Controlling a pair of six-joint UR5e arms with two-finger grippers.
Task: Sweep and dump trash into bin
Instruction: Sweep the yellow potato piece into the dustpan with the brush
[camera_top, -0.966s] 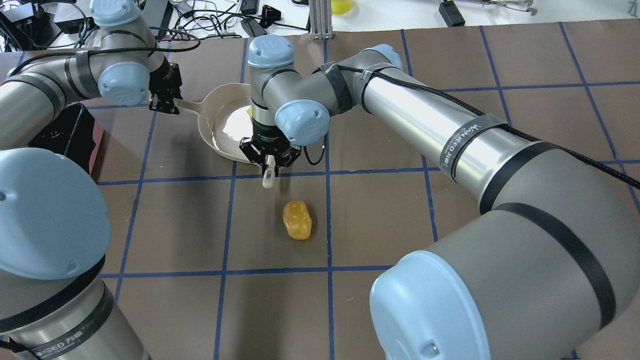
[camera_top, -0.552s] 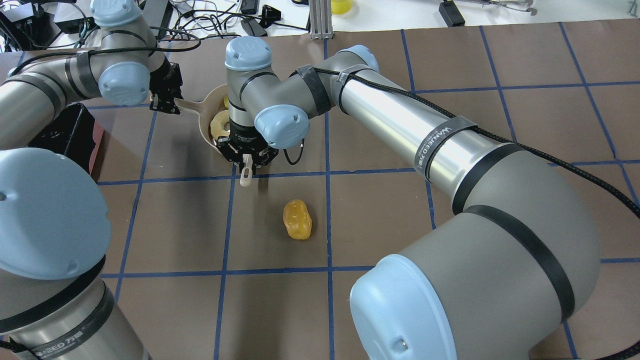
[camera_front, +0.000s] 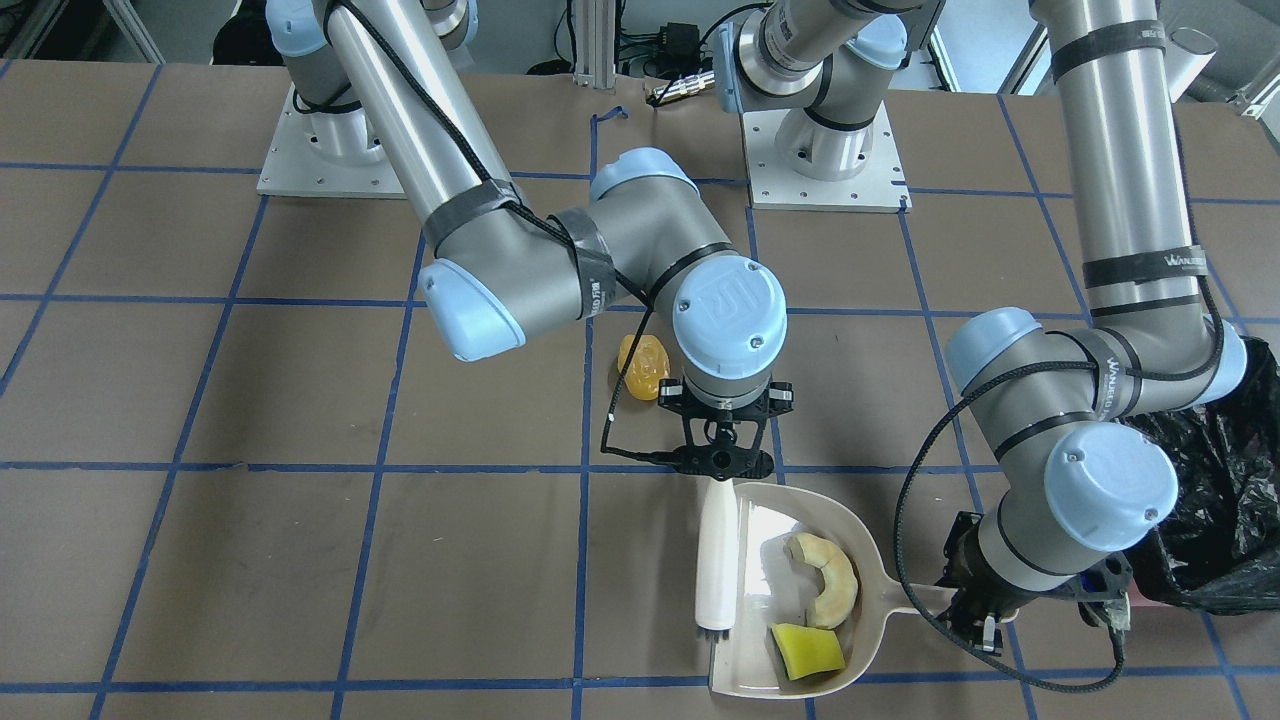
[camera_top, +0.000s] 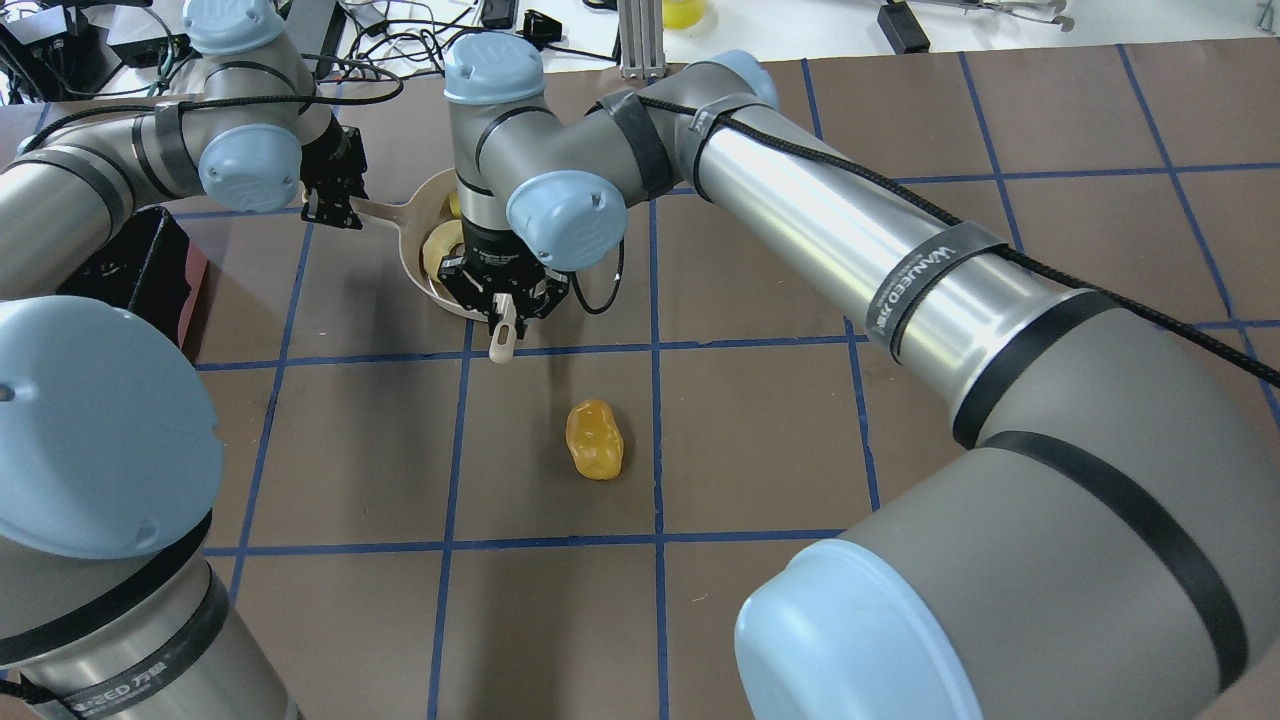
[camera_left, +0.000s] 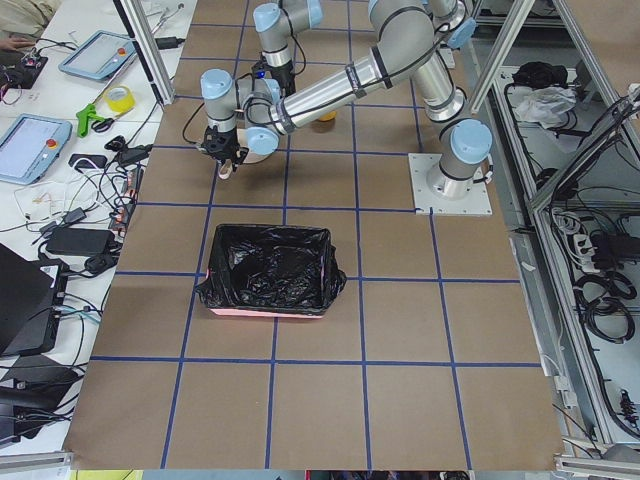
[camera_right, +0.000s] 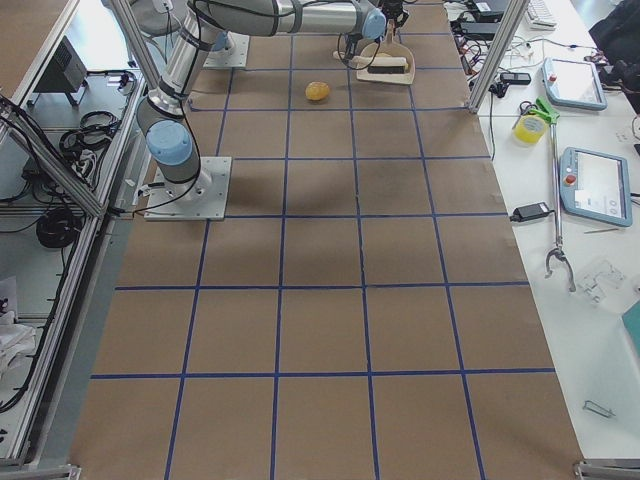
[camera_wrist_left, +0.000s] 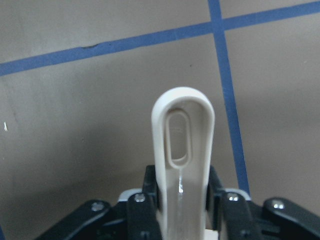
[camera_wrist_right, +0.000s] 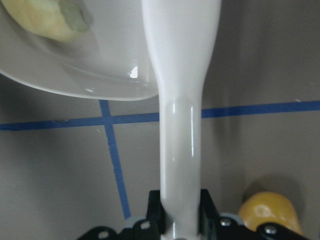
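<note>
My left gripper (camera_top: 330, 205) is shut on the handle (camera_wrist_left: 182, 150) of the beige dustpan (camera_front: 860, 560), which lies on the table. The cream ring piece (camera_front: 828, 585) and the yellow-green wedge (camera_front: 806, 650) lie inside the pan. My right gripper (camera_top: 505, 305) is shut on the white brush (camera_front: 716, 560), which lies along the pan's open edge. The orange-brown lump (camera_top: 595, 440) lies on the table apart from the pan, nearer the robot. It also shows in the right wrist view (camera_wrist_right: 272, 210). The pink bin (camera_left: 268, 270) with its black bag stands beside my left arm.
The table is brown with blue grid lines (camera_top: 655, 350). Cables and equipment (camera_top: 400, 40) lie beyond the far edge. The right arm's forearm (camera_top: 850, 230) stretches across the table's middle. Tablets and tools (camera_right: 590, 180) sit on a side bench.
My right gripper has moved left with the brush along the pan's mouth, then a little back right. The cream ring now shows inside the pan. The left arm and the orange lump have not moved.
</note>
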